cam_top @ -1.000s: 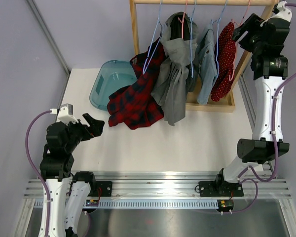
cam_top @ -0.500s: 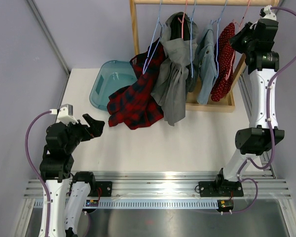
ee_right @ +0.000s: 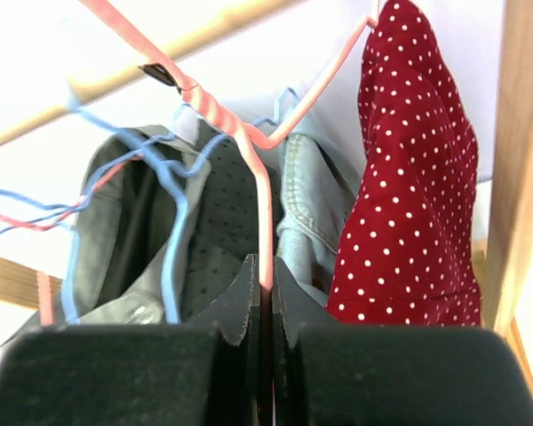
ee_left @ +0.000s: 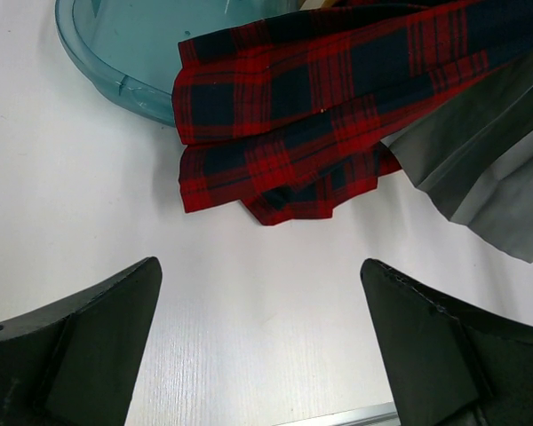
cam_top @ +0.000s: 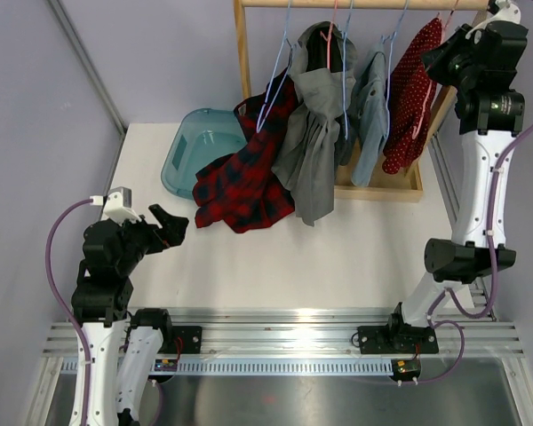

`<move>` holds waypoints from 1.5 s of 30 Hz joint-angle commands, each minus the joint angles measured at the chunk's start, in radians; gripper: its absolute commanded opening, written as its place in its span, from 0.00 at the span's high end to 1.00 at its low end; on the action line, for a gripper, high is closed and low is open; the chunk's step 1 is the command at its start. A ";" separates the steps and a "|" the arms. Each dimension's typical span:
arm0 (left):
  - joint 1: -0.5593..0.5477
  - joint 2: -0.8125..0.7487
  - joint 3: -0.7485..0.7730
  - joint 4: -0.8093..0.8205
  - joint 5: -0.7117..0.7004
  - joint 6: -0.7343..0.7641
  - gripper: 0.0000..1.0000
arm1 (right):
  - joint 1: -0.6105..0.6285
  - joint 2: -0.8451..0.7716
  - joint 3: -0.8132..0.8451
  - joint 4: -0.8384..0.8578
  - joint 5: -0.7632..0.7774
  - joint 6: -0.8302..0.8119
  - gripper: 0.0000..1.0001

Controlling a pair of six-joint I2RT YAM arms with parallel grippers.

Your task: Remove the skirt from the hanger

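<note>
Lifted on its hanger (ee_right: 264, 222), skirt (ee_right: 409, 204) hangs vertically, hem down

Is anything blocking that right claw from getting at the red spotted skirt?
Nothing visible does. The right gripper is closed on the pink hanger that carries the red polka-dot skirt, with no object between them. A denim garment hangs close beside the skirt.

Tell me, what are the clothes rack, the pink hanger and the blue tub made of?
The rack looks like pale unpainted wood, matte. The pink hanger is thin smooth wire, probably coated metal. The tub seems translucent teal plastic, slightly glossy.
</note>
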 commanded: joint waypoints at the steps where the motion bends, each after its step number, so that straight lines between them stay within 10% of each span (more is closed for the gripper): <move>1: 0.000 0.015 0.006 0.046 0.004 0.017 0.01 | 0.001 -0.158 -0.011 0.078 0.021 -0.024 1.00; 15: -0.221 0.276 0.428 0.084 0.104 -0.022 0.01 | -0.001 -0.804 -0.586 -0.015 -0.008 -0.001 1.00; 24: -1.177 0.709 0.773 0.081 -0.590 0.147 0.01 | -0.001 -0.965 -0.649 -0.093 -0.167 0.068 1.00; 30: -1.437 0.774 0.583 0.449 -0.542 0.133 0.01 | -0.001 -1.097 -0.705 -0.053 -0.348 0.154 1.00; 45: -1.540 0.926 0.573 0.733 -0.473 0.198 0.01 | -0.001 -1.157 -0.711 -0.052 -0.396 0.246 1.00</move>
